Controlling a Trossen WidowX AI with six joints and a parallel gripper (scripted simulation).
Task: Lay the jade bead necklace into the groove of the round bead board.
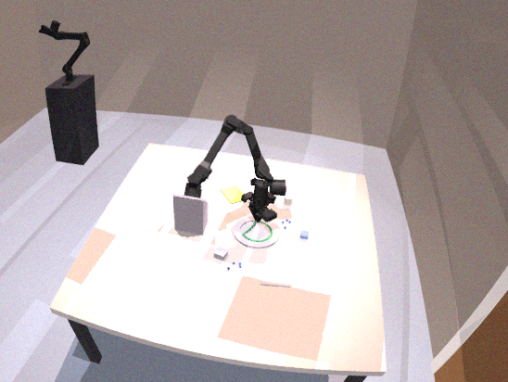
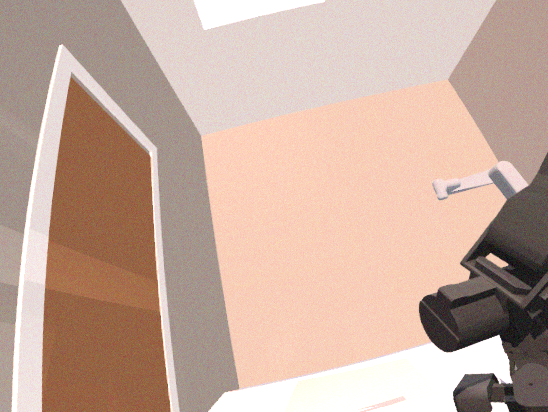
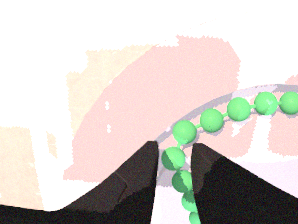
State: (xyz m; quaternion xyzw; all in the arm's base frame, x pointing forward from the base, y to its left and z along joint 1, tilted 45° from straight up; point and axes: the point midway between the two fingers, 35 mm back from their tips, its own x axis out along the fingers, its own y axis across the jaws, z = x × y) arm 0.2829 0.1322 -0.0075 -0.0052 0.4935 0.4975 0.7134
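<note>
Necklace [image 1: 258, 240] [image 3: 212, 120] right at the pincer [image 1: 258, 219] [image 2: 505, 392] [image 3: 173, 152], nearly closed around a bead, grip impossible to confirm. In the wrist view, strand bending from the tips towards two and six o'clock; green, round-beaded, on the board [image 1: 257, 245] [image 3: 239, 93], one straightish stretch cutting inside the rim.
</note>
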